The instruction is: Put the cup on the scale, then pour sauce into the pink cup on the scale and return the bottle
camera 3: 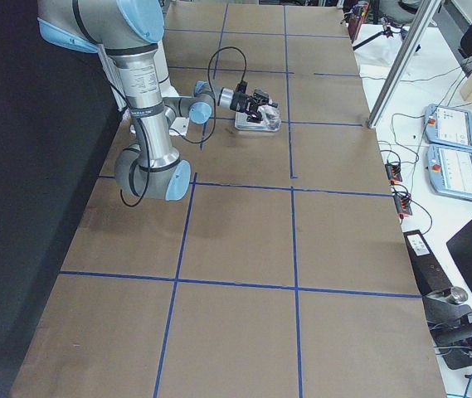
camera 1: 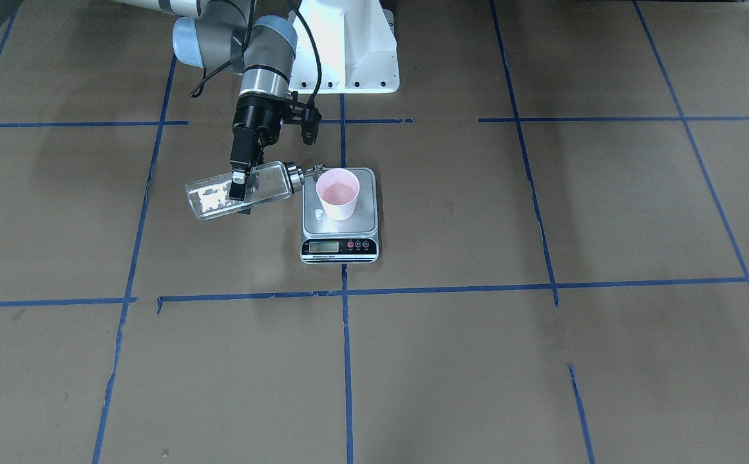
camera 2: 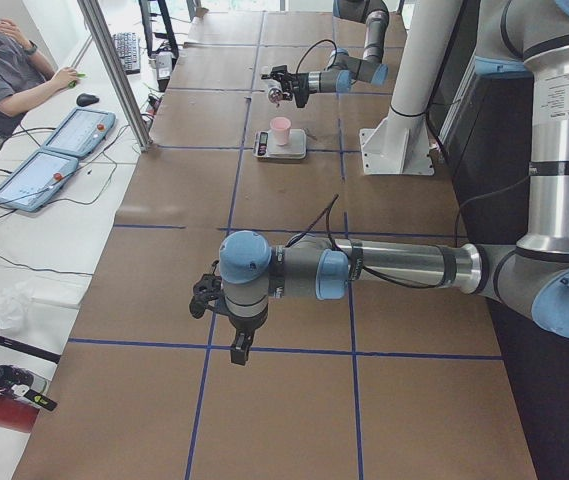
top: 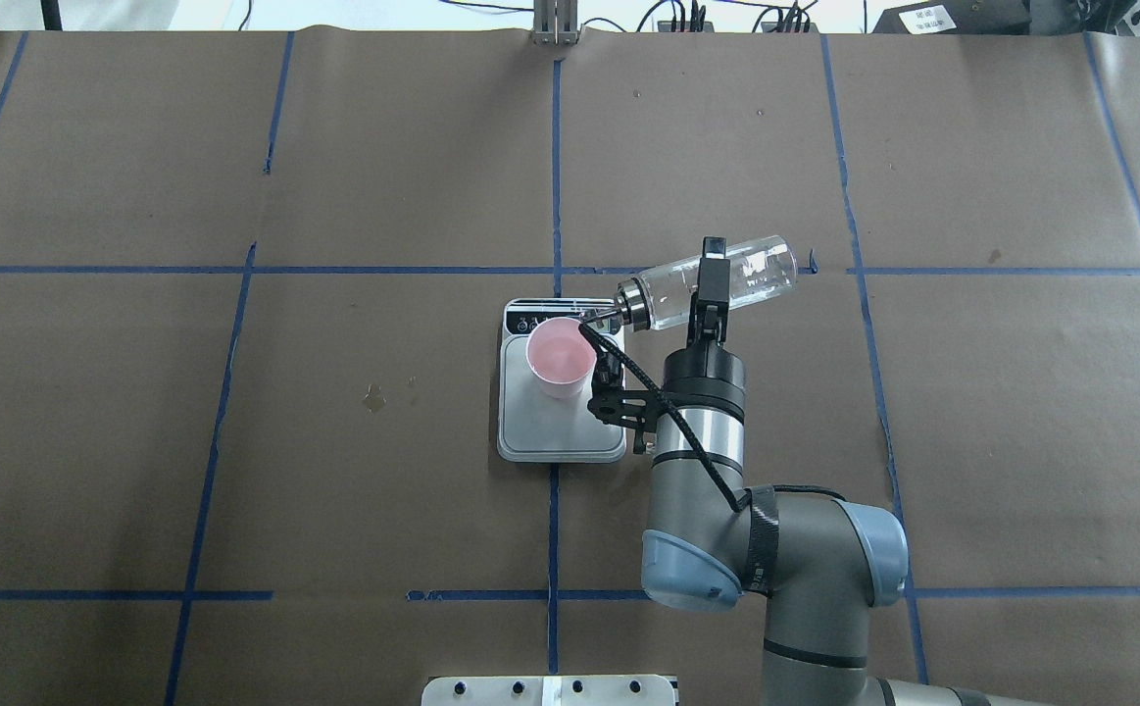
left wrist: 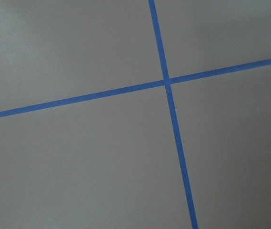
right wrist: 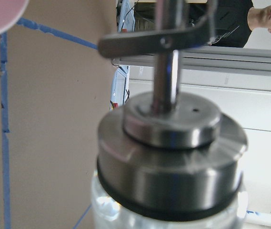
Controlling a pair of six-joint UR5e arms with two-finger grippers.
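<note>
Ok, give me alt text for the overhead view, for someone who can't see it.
The right gripper holds a tilted glass bottle, its spout at the rim of a pink cup standing on a scale. Blue tape lines grid the brown table.

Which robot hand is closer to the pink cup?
The right gripper. It holds the tilted bottle just beside the cup on the scale, spout by its rim. The left gripper hangs far away, over another part of the table.
</note>
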